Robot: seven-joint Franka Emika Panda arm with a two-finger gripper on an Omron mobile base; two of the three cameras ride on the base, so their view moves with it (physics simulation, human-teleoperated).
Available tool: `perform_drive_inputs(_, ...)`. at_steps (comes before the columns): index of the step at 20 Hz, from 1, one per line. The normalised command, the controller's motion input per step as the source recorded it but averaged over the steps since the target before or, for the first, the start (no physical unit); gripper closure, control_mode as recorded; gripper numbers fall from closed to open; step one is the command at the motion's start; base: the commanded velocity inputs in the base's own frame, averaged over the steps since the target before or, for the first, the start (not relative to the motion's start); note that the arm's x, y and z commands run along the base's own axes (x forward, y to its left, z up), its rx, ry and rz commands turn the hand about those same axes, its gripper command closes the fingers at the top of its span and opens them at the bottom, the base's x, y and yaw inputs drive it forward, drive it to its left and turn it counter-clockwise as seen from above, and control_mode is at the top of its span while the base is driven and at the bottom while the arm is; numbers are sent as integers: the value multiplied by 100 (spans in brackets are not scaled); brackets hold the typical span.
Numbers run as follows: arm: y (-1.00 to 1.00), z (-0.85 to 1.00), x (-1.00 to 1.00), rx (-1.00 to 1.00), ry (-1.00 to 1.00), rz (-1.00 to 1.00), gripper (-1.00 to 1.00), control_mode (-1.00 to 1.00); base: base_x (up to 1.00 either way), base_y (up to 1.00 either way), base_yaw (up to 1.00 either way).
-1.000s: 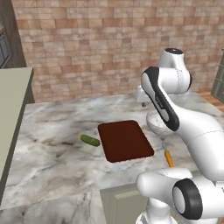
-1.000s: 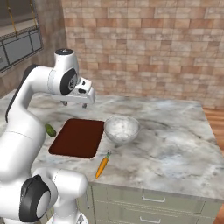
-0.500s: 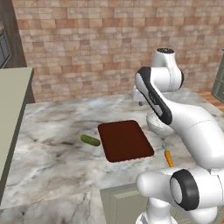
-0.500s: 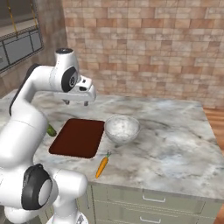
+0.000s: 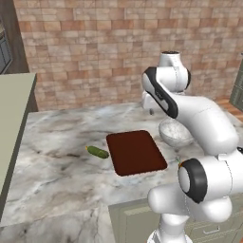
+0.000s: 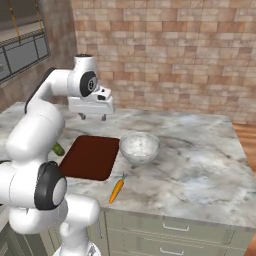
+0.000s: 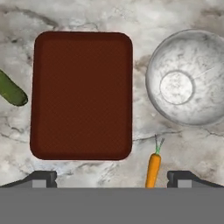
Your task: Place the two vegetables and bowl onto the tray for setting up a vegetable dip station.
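Nearest the surface's front edge lay the carrot (image 6: pixel 116 190), apart from the tray (image 6: pixel 91 157). Behind it, the bowl (image 6: pixel 139 147) sat just beside the tray's right edge, and the cucumber (image 5: pixel 98 152) lay off its left edge. Above the tray's far edge hung the tool (image 6: pixel 93 117), jaws spread wide, holding nothing.

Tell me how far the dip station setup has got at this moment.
Nothing is done: the tray is bare. The open gripper hangs above the counter, holding nothing. Cucumber, carrot and bowl all sit on the marble beside the tray.
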Motion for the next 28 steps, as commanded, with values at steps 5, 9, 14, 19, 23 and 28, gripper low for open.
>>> perform_drive_inputs(5, -26, -25, 11, 0, 5, 0, -100, -100, 0, 0, 0)
perform_drive_inputs(9, -18, -33, 8, -2, 0, 0, -100, -100, 0, 0, 0)
perform_drive_inputs(14, -17, -37, 7, -4, -7, 0, -100, -100, 0, 0, 0)
perform_drive_inputs(19, -16, -31, 12, -5, -1, 0, -100, -100, 0, 0, 0)
perform_drive_inputs(23, -16, -30, 8, -2, 0, 0, -100, -100, 0, 0, 0)
perform_drive_inputs(28, -9, -26, 13, 0, 0, 0, -100, -100, 0, 0, 0)
